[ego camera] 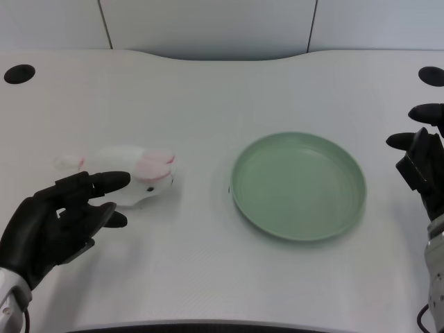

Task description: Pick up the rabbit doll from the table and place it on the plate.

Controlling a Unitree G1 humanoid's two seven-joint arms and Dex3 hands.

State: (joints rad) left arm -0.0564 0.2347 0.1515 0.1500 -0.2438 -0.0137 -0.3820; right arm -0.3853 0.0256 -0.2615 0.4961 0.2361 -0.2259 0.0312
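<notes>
A white rabbit doll (132, 171) with pink ears lies on its side on the white table, left of centre. My left hand (61, 220) is just in front of it at the lower left, fingers spread, its fingertips (114, 182) overlapping the doll's near side. It holds nothing. A green plate (298, 223) sits right of centre, with nothing on it.
My right hand (423, 163) hovers at the far right edge, beside the plate. Two black round holes (19, 73) mark the table's far corners. A white panelled wall stands behind the table's curved back edge.
</notes>
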